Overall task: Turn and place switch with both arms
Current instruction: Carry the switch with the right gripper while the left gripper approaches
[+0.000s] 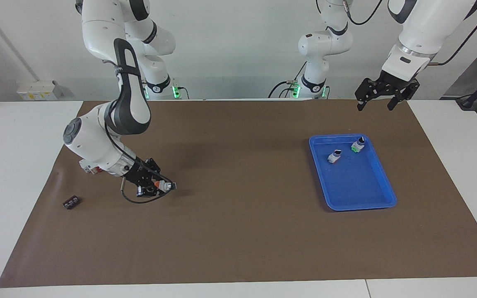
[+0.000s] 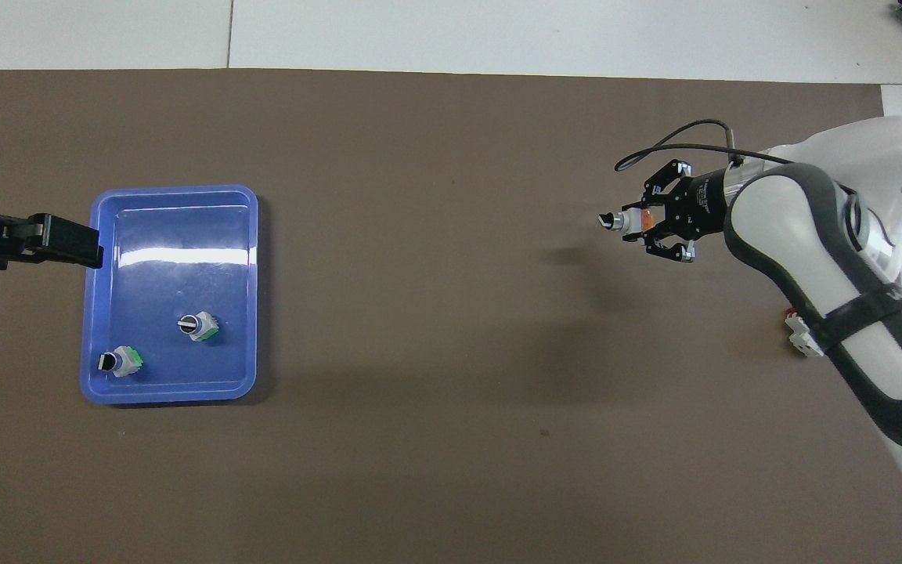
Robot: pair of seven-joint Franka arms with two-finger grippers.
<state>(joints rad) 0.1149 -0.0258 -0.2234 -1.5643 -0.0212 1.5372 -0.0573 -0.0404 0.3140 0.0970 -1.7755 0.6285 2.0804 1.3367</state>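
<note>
Right claw (image 1: 157,187) grips switch (image 1: 165,186) above tabletop (image 1: 238,231), knob end pointing toward tray (image 1: 387,194); left claw (image 1: 381,99), wide open, hangs well apart over tray's edge.

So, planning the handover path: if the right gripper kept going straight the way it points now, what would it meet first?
The right gripper, shut on the orange-ended switch, points steeply down at the brown mat, leaning toward the blue tray at the left arm's end. The way looks free down to the mat, though its height is unclear.
</note>
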